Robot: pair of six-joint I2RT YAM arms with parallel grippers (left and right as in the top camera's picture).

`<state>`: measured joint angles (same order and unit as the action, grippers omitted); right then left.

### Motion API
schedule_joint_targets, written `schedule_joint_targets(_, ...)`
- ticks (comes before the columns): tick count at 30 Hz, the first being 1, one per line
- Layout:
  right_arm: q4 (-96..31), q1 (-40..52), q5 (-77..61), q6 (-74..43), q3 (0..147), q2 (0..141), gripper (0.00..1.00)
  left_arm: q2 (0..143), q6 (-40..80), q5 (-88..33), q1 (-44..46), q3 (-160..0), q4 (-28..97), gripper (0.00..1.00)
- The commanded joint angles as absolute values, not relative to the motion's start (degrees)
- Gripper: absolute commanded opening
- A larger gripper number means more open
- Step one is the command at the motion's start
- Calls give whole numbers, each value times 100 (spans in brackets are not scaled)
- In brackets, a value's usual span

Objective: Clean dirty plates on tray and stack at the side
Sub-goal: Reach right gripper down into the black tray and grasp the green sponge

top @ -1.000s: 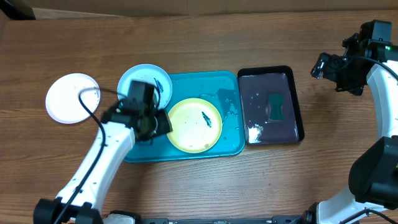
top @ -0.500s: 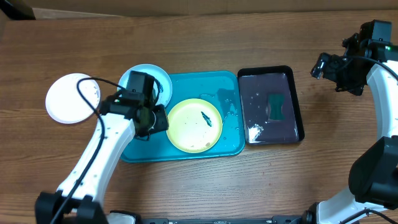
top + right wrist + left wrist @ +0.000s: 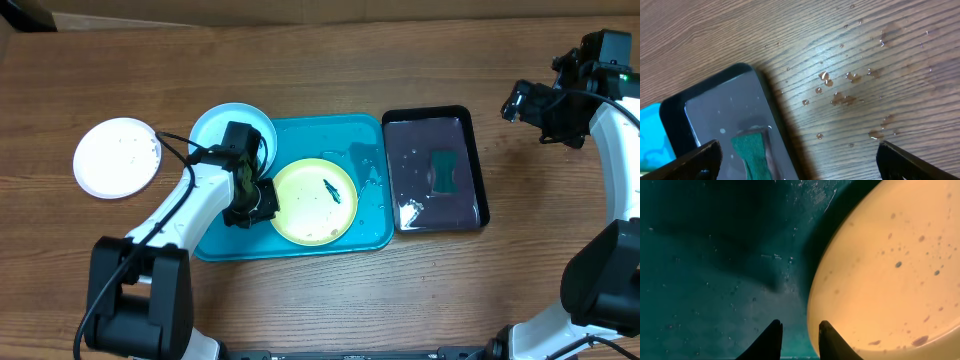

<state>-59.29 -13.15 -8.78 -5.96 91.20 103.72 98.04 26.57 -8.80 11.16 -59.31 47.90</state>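
On the teal tray [image 3: 366,228] lies the pale yellow plate [image 3: 313,200], a dark-blue smear near its middle. The light blue plate [image 3: 228,124] rests over the tray's upper-left corner, partly hidden by my left arm. Left of the tray, the white plate [image 3: 117,157] sits on the table. My left gripper [image 3: 262,203] is at the yellow plate's left rim. In the left wrist view my left gripper [image 3: 801,330] straddles the rim of the yellow plate [image 3: 890,270], narrowly open, one finger over the tray [image 3: 715,255]. My right gripper [image 3: 545,105] hangs wide open at the far right, holding nothing.
A black tray [image 3: 436,112] with water and a green sponge [image 3: 444,170] stands right of the teal tray. In the right wrist view the black tray [image 3: 715,100] and sponge [image 3: 752,150] lie at lower left. Water drops [image 3: 840,95] dot the wood.
My left gripper has moved down to the yellow plate's left rim, and its jaws have narrowed. The right arm has not moved.
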Motion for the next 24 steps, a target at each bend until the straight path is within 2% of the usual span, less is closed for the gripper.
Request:
schedule_joint_targets(1, -5706, -1332, -978, -598, 9150, 10361, 100, 9939, 2567, -1173, 1096, -5918, 4709, 24)
schedule_joint_targets(8, -5564, -1321, -2582, -593, 9153, 10361, 100, 9974, 2523, -1164, 1096, -5907, 4663, 21)
schedule_joint_targets(13, -6305, -1238, -3680, 82, 9144, 10361, 100, 9974, 2528, -1164, 1096, -5804, 4543, 21)
schedule_joint_targets(17, -6788, -943, -3385, 198, 9144, 10361, 97, 9974, 2530, -1166, 1096, -5625, 4390, 22)
schedule_joint_targets(24, -7244, -134, -1621, 128, 9070, 10361, 85, 9974, 2530, -1166, 1096, -5446, 4195, 23)
